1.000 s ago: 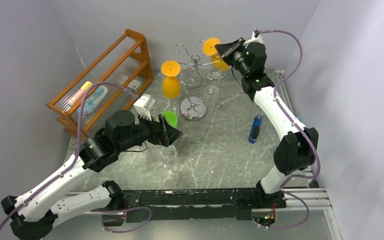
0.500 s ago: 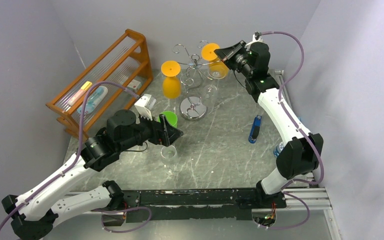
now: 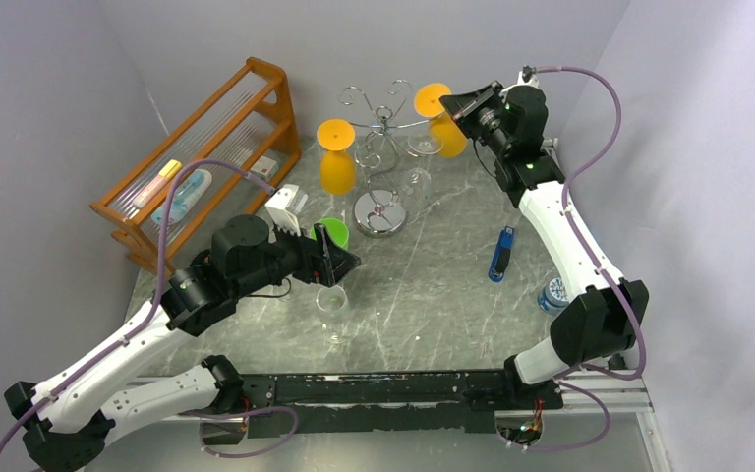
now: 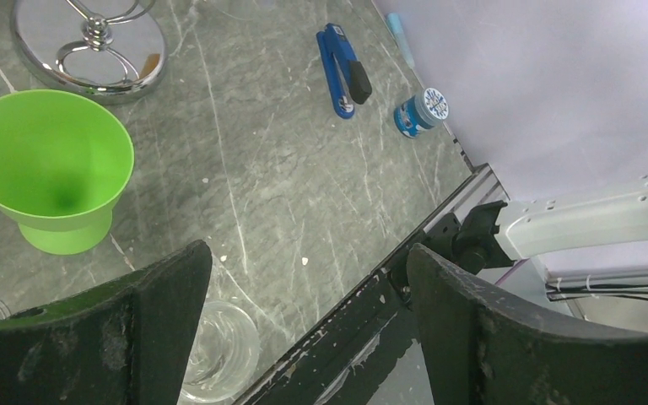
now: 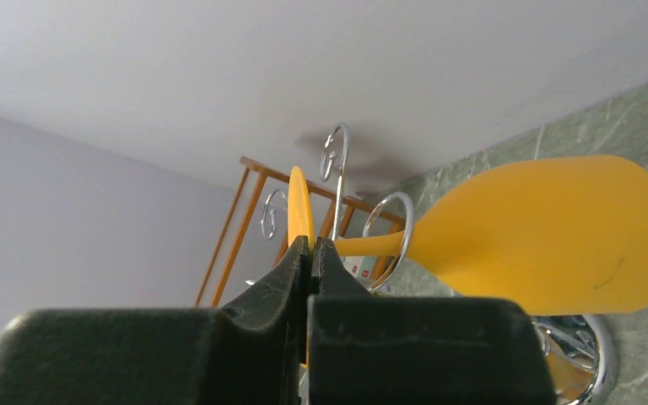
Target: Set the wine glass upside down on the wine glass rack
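Note:
My right gripper (image 3: 459, 104) is shut on the foot of an orange wine glass (image 3: 447, 136), held foot-up and tilted just right of the chrome wine glass rack (image 3: 381, 123). In the right wrist view my gripper (image 5: 312, 245) pinches the foot disc edge, the orange bowl (image 5: 557, 236) fills the right side, and the stem crosses a rack loop (image 5: 391, 221). A second orange glass (image 3: 335, 155) hangs on the rack's left arm. My left gripper (image 3: 342, 264) is open and empty above a clear glass (image 3: 332, 301); the left wrist view shows this gripper (image 4: 304, 261) too.
An orange wooden shelf (image 3: 206, 147) stands at the back left. A green cup (image 3: 332, 233) sits near the rack's round base (image 3: 379, 214), and a white box is on the shelf. A clear glass hangs on the rack's right side. A blue tool (image 3: 499, 254) and a small bottle (image 3: 551, 293) lie right.
My right gripper has carried the orange glass to the right, away from the rack's centre. The left arm has not moved.

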You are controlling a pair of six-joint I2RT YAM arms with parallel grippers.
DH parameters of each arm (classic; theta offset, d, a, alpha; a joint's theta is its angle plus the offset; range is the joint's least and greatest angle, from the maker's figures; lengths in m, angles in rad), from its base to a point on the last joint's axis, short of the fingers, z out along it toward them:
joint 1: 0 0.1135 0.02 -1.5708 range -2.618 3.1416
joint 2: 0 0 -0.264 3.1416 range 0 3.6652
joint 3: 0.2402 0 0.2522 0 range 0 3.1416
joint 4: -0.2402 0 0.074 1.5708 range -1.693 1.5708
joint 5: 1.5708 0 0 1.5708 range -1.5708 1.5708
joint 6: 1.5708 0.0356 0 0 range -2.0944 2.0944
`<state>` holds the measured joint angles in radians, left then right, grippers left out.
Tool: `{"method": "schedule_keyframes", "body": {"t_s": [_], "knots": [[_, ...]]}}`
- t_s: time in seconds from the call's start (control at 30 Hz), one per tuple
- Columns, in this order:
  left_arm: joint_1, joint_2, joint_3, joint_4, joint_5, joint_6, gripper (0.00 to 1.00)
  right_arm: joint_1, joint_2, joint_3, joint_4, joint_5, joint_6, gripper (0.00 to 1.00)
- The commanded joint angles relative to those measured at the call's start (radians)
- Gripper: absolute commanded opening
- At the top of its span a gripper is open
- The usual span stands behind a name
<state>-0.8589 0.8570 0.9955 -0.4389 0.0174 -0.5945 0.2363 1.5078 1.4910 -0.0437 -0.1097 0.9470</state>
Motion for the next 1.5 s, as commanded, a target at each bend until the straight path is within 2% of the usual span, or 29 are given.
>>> {"method": "schedule_keyframes", "body": {"t_s": [0.0,0.13,0.37,0.67,0.97,1.13,1.33,1.47], "knots": [[0.003,0.003,0.011,0.014,-0.047,-0.001,0.89,-0.015,0.011,-0.001,-0.002,0.056,-0.019,0.00],[0.002,0.008,0.012,0.015,-0.049,0.002,0.89,-0.028,0.056,0.032,-0.007,0.032,-0.021,0.00],[0.003,0.012,0.010,0.016,-0.038,-0.006,0.89,-0.032,0.102,0.080,-0.035,0.010,-0.039,0.09],[0.003,0.009,0.009,0.007,-0.043,0.002,0.89,-0.032,0.092,0.106,-0.080,0.037,-0.070,0.40],[0.003,0.002,0.017,-0.028,-0.082,0.027,0.91,-0.031,0.055,0.108,-0.120,0.074,-0.133,0.57],[0.003,0.008,0.038,-0.063,-0.125,0.056,0.93,-0.032,-0.013,0.050,-0.116,0.128,-0.156,0.61],[0.003,0.031,0.068,-0.107,-0.158,0.089,0.94,-0.031,-0.196,-0.106,-0.107,0.221,-0.188,0.64],[0.003,0.059,0.079,-0.126,-0.159,0.119,0.94,-0.032,-0.317,-0.180,-0.172,0.256,-0.234,0.65]]}}
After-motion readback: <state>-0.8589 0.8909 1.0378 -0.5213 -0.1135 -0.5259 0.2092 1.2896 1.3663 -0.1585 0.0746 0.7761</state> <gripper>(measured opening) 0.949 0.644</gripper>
